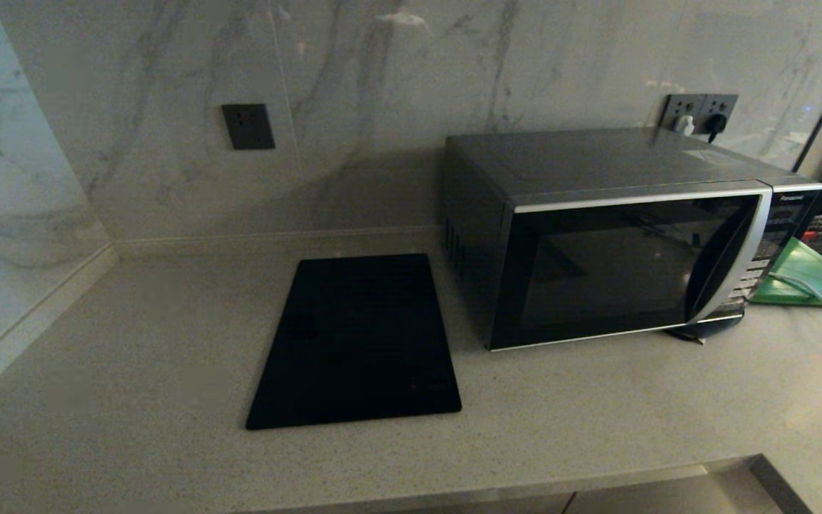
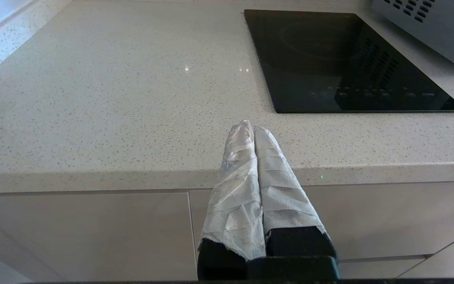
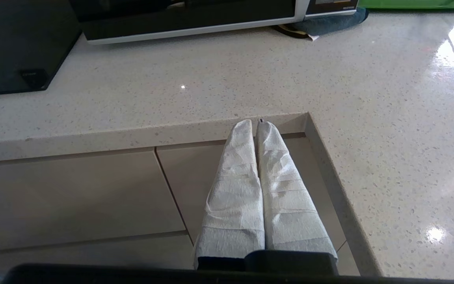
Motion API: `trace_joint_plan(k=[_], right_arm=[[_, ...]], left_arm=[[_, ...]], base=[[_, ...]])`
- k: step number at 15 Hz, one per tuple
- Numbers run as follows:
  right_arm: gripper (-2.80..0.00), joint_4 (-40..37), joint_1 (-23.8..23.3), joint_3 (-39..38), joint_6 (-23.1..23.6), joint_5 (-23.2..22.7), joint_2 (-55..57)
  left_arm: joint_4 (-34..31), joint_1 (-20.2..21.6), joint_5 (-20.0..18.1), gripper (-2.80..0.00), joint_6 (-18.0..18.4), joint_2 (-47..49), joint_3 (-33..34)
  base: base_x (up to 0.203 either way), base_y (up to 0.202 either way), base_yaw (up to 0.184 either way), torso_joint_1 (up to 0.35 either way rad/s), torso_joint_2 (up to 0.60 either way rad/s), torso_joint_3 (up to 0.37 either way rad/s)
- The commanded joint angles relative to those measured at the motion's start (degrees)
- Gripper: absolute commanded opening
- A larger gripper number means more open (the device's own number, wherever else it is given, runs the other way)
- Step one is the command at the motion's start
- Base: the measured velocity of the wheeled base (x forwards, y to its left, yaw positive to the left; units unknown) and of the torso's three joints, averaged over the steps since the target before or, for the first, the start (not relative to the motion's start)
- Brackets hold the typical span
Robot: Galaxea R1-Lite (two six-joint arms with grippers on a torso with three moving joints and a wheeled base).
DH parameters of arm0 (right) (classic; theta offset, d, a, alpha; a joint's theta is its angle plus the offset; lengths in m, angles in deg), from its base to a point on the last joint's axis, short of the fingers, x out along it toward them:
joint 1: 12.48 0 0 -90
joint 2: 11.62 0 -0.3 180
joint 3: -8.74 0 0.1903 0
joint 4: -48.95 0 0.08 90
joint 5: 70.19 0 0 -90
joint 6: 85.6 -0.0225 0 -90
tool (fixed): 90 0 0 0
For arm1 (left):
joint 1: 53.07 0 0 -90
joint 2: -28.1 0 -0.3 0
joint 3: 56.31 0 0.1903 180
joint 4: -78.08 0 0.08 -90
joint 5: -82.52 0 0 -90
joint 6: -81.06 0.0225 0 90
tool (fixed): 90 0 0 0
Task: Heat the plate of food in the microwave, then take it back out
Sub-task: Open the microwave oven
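The pale speckled stone table [image 1: 168, 400] carries everything, and its front edge steps back at a notch towards its right end. The large boxy dark grey-silver microwave [image 1: 618, 257] stands at the back right with its black glass door shut, handle side facing the front edge, probably so an arm can reach it head-on. Beside it, nearer the middle, the flat black rectangular cooktop panel [image 1: 357, 343] lies flush on the table, no obstacle. A flat green board [image 1: 814, 275] lies beyond the microwave's right side. The lavender plate of food shows nowhere; it may sit behind the door. The left gripper [image 2: 253, 128] hangs off the front edge, tape-wrapped fingers pressed together, empty; the right gripper [image 3: 253, 124] waits likewise at the notch.
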Motion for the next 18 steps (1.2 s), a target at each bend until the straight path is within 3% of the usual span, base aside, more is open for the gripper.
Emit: trace_joint_plan(k=[1,18], right_arm=[[-2.80,-0.09,0.02,0.01,-0.02,0.04,0.14],[-2.80,-0.09,0.02,0.01,-0.02,-0.04,0.14]], left_arm=[[0.04,0.00,0.05,-2.80,-0.04,0.07,0.00],[0.04,0.00,0.05,-2.80,-0.04,0.00,0.00]], base=[[0.000,0.000,0.000,0.000,0.00,0.000],[0.000,0.000,0.000,0.000,0.00,0.000]])
